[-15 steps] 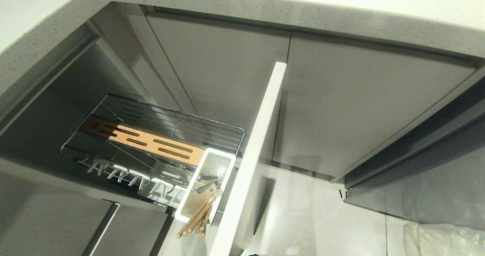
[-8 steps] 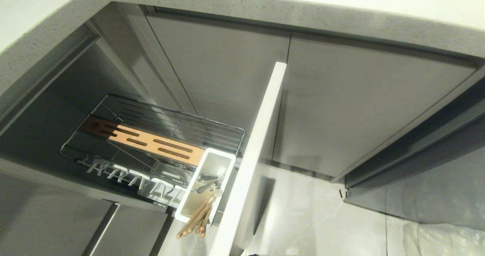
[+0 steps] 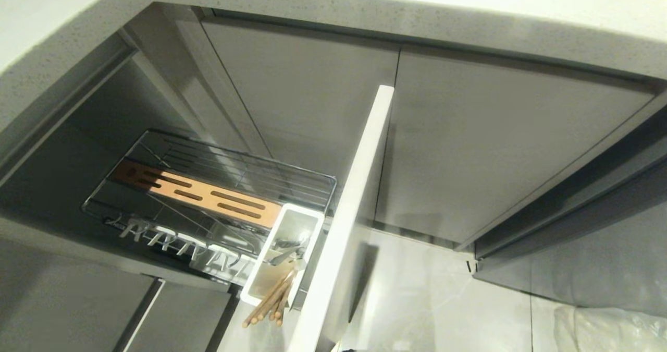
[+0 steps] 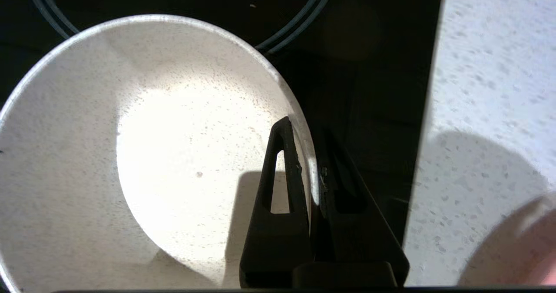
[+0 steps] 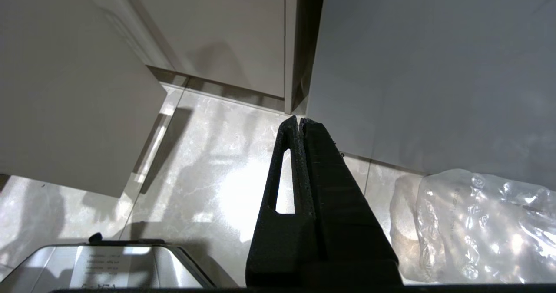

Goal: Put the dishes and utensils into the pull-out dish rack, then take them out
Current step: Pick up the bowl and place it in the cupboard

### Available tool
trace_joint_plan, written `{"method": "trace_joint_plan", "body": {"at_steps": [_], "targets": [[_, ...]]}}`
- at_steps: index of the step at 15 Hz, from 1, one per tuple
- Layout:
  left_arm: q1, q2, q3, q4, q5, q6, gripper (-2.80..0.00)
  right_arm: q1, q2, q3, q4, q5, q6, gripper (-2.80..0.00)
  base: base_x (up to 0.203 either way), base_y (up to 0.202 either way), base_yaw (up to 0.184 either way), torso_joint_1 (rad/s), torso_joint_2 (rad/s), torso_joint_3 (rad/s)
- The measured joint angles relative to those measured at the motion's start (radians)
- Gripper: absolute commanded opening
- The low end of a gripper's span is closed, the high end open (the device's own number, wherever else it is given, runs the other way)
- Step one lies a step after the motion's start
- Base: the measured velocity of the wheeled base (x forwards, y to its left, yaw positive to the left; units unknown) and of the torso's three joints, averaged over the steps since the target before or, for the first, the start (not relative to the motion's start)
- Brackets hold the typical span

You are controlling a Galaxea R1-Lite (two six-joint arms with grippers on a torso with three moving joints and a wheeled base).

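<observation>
Pinching the rim of the round cream-white bowl [image 4: 152, 154], the left claw [image 4: 310, 162] grips it on the black cooktop beside the speckled tabletop [image 4: 491, 89]; light-wood chopsticks [image 3: 271, 302] already fill the chrome wire pull-out rack's [image 3: 219, 185] caddy, so dishes probably remain; right claw [image 5: 300, 123] idles pressed together.

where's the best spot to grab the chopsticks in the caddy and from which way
Take the chopsticks by the bare ends that stick out past the near lip of the white caddy, coming from the open front side. They lie tilted in a close bundle, so one pinch across them should catch them; inside the caddy the fork crowds them.
</observation>
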State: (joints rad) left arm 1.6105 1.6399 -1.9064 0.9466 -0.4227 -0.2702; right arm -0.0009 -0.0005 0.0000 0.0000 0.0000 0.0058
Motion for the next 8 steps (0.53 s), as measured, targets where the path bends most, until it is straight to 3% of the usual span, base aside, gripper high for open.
{"method": "trace_joint_plan", "body": {"at_steps": [8], "targets": [[-0.022, -0.143, -0.006, 0.040, -0.060, 0.015, -2.80, 0.001, 0.000, 0.000, 0.000, 0.000, 0.000, -2.80, 0.000, 0.000, 0.000, 0.000, 0.00, 0.000]]}}
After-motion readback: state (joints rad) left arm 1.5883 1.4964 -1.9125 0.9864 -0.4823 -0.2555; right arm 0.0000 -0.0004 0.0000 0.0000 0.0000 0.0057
